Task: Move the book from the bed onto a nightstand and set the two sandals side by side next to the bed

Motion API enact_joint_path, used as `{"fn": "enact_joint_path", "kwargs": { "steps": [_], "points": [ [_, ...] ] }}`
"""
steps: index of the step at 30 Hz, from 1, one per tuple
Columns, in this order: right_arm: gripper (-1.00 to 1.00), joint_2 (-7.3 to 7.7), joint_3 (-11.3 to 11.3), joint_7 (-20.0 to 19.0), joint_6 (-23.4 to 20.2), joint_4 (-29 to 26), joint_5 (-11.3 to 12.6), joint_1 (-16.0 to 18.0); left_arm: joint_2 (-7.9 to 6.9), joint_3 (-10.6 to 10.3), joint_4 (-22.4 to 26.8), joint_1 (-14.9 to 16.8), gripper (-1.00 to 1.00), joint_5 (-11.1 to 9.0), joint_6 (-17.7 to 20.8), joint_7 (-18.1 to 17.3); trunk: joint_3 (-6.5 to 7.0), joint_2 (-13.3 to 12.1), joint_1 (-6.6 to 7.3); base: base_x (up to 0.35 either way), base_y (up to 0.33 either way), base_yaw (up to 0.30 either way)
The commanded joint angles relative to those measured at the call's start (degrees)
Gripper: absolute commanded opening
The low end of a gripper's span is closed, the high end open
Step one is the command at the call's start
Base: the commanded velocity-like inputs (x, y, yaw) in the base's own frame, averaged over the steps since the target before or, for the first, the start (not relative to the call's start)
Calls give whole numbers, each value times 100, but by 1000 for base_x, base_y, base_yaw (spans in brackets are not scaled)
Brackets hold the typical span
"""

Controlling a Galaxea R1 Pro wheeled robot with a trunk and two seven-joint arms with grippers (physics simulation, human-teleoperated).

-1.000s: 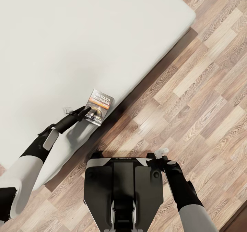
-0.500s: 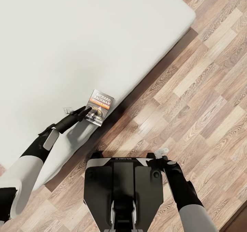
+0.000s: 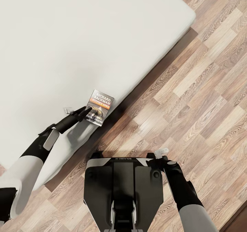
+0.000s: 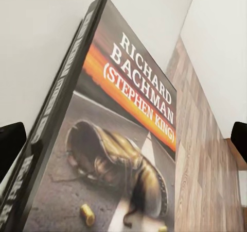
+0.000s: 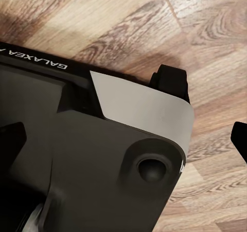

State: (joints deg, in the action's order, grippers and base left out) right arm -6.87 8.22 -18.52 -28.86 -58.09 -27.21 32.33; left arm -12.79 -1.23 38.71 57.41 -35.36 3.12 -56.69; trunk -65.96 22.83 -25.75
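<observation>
Nearest to me, my own dark base [image 3: 123, 184] is sitting on the wooden floor [image 3: 192, 98], and my right claw [image 3: 161, 153] is hanging beside its front corner, fingers spread wide with nothing between them; through the right wrist camera I am looking down on that grey-and-black corner [image 5: 139, 108] and the floorboards [image 5: 103, 15] past it. A little further out, my left arm is reaching over the near edge of the bed [image 3: 68, 36], and my left claw [image 3: 84, 111] is meeting the book [image 3: 99, 107] at its near side, the dark fingers [image 3: 81, 110] lying right against the cover's edge. I cannot tell whether they are gripping it. From the left wrist camera the book [image 4: 113, 139] is looming huge between my finger tips, which are standing wide at both sides: dark cover, orange band, white "Richard Bachman" lettering, a worn boot pictured below. The book is lying flat on the pale mattress, right at the bed's edge, floor just beyond it
</observation>
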Motion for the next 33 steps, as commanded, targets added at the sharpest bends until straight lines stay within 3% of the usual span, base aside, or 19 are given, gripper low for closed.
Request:
{"fn": "enact_joint_path", "kwargs": {
  "steps": [1,16,33],
  "points": [
    [100,-8,22,-55,-14,-10,-60,1,-4,-13,-4,2,100,-44,33,-16,-5,9,-4,0,0,0],
    [100,-8,22,-55,-14,-2,-63,3,10,-22,8,4,100,-42,44,-11,-5,9,-4,0,0,0],
    [100,-8,22,-55,-14,-2,-65,1,73,-167,135,4,100,-41,141,-7,-5,9,-4,0,0,0]
  ]
}}
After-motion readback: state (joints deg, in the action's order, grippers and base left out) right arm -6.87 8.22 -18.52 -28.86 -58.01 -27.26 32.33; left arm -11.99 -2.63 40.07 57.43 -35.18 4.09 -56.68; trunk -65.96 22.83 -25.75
